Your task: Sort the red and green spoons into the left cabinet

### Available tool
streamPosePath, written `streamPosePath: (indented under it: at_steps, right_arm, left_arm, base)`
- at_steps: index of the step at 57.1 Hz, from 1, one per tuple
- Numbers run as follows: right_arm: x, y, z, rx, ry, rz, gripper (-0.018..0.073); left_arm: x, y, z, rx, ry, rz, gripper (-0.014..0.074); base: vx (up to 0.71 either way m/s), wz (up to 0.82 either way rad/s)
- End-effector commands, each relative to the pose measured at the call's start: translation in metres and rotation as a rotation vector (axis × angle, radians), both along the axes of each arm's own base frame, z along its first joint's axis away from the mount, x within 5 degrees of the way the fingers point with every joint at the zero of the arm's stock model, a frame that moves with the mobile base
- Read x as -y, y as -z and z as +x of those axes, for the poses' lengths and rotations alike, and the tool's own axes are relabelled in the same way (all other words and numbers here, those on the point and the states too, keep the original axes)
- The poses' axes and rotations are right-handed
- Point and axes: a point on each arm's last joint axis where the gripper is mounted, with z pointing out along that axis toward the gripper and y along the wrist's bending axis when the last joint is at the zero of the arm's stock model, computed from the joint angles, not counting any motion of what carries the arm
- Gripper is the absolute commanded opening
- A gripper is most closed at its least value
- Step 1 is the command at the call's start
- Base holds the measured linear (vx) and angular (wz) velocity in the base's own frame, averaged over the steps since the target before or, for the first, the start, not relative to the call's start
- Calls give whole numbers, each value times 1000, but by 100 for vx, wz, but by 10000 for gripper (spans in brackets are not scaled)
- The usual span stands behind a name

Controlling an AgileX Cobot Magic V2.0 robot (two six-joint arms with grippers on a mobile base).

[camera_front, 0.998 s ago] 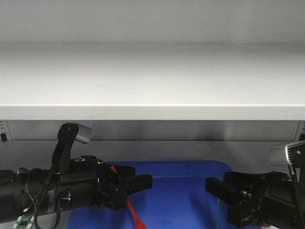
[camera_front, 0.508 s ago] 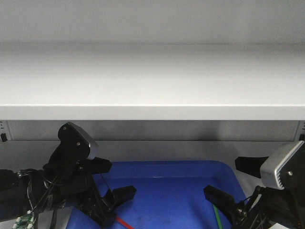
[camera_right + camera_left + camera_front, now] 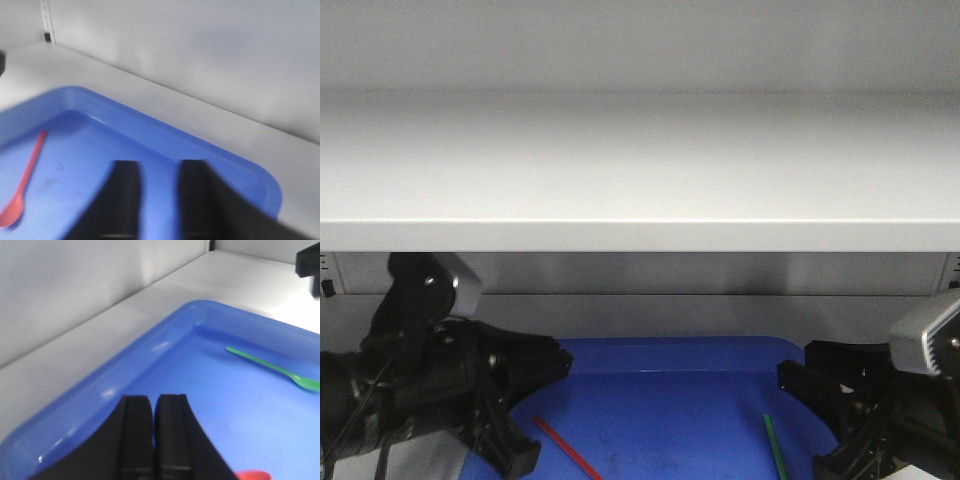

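Note:
The red spoon [image 3: 563, 448] and the green spoon [image 3: 775, 446] lie flat in a blue tray [image 3: 660, 352] on the lower board of the pale cabinet, under its wide shelf board [image 3: 640, 175]. My left gripper [image 3: 154, 400] is shut and empty, low over the tray's left part; the green spoon [image 3: 272, 368] lies ahead of it and a bit of red [image 3: 252, 475] shows at the frame's bottom edge. My right gripper [image 3: 159, 167] is open and empty over the tray's right part, with the red spoon [image 3: 26, 182] far to its left.
The cabinet's back wall [image 3: 640, 272] stands close behind the tray. A black shelf peg [image 3: 328, 287] sits on the left side wall. The tray's raised rim [image 3: 150, 347] runs between my grippers and the wall. The shelf board overhangs both arms.
One second ago my left gripper held the red spoon; it now lies in the tray. Both grippers have drawn back toward the tray's sides. The green spoon lies clear of my right gripper.

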Motion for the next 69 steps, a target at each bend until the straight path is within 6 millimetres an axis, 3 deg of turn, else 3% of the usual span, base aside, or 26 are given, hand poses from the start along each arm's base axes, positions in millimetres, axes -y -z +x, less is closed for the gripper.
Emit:
streamPosePath:
  at_steps: [1,3,28,45,69]
  right_arm:
    - [-1,-20,-10,31,-17,61,30]
    - [0,-22,-13,31,-18,58,-15]
    - [10,-46,-63,78,-35,48,-4]
    - [4,-50,-80,69,-151,73,-4]
    - [2,-49,-82,60,-179,70,-4]
  left_arm:
    - [-4,-19,-16,34,5,-69,-10]
    - [-7,-18,-21,36,4,-70,-8]
    - [-29,-15,-73,42,17,-141,-3]
    - [-31,-19,-78,63,26,-146,-3]
    - [-31,-19,-78,63,26,-146,-3]
  base:
    - [0,0]
    - [0,0]
    - [0,0]
    - [0,0]
    - [0,0]
